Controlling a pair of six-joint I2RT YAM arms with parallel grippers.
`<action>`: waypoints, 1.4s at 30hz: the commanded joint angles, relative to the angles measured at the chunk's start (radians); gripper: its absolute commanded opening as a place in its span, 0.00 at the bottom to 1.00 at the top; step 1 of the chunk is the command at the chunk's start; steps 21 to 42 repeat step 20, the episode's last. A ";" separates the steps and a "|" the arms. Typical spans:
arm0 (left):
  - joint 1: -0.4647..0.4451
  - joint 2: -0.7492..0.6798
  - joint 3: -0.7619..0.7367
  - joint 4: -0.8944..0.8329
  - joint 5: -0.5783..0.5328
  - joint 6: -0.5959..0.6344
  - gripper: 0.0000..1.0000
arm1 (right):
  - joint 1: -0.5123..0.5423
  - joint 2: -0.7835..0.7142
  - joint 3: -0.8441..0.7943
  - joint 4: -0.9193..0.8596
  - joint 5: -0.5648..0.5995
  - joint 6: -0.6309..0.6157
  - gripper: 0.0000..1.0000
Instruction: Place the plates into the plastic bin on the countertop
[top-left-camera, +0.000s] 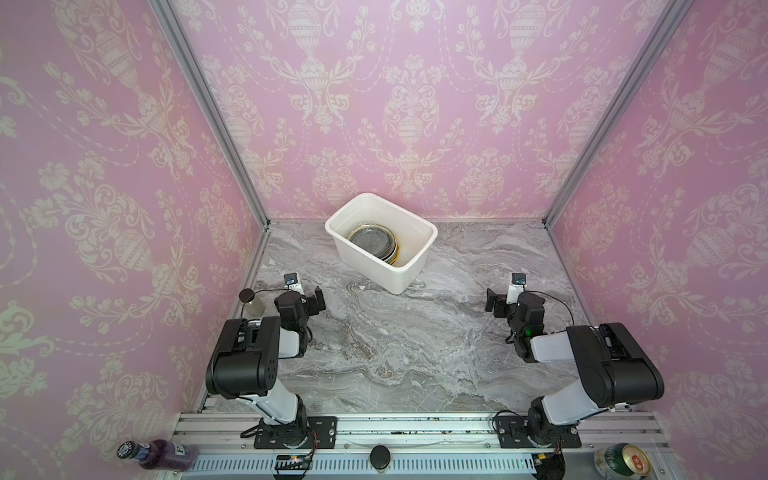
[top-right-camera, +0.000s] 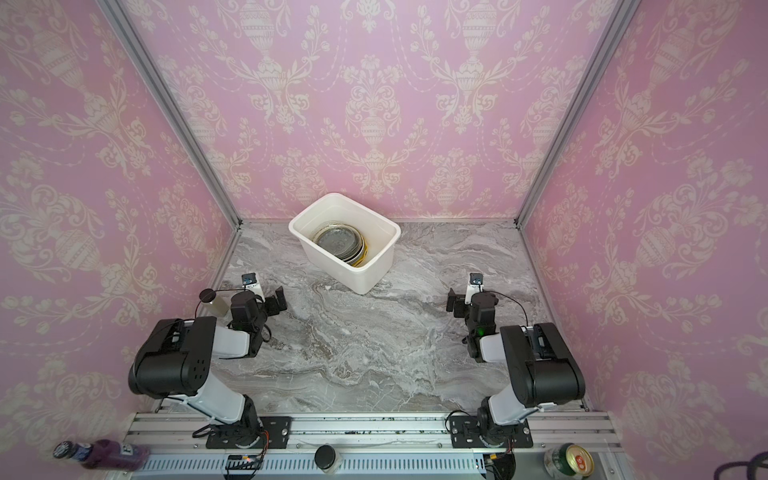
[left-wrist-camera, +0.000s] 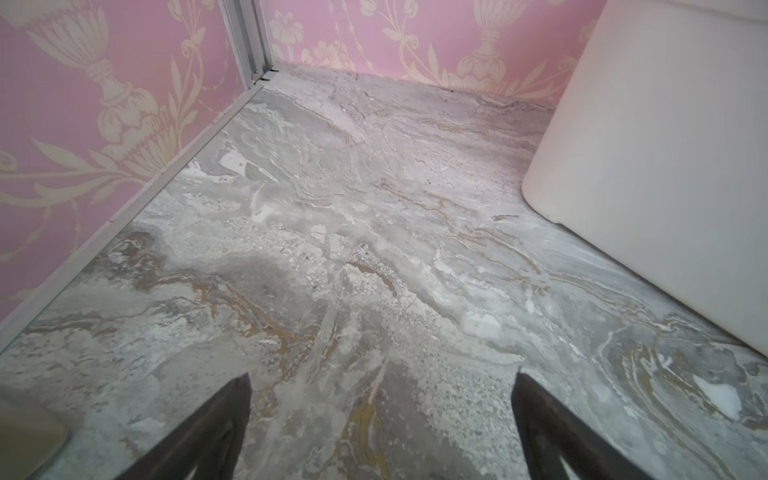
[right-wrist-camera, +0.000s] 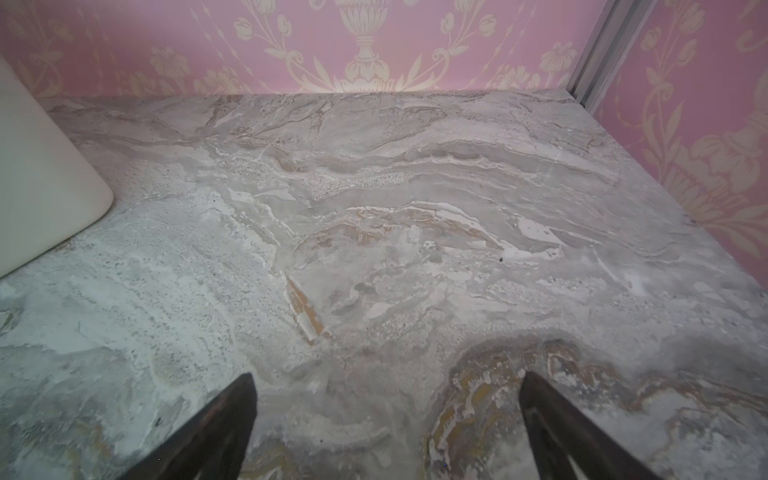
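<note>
Plates (top-left-camera: 372, 243) lie stacked inside the plastic bin (top-left-camera: 399, 270), and no plate is seen on the countertop (top-left-camera: 415, 340), so the task looks finished. Left gripper (left-wrist-camera: 381, 395) and right gripper (right-wrist-camera: 386, 395) stand wide, holding nothing.

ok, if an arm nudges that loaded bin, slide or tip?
Probably slides: the plastic bin is wide-based on smooth countertop. Likely heavy for plastic, with the plates stacked inside. The stack looks tilted, so a shove could shift or chip it.
</note>
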 joint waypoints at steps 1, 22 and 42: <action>-0.026 0.012 0.002 0.091 -0.019 0.060 0.99 | -0.005 -0.003 0.030 0.010 -0.004 0.004 1.00; -0.032 0.015 -0.003 0.105 -0.023 0.070 0.99 | -0.010 -0.005 0.031 0.011 -0.015 0.003 1.00; -0.032 0.015 -0.003 0.105 -0.023 0.070 0.99 | -0.010 -0.005 0.031 0.011 -0.015 0.003 1.00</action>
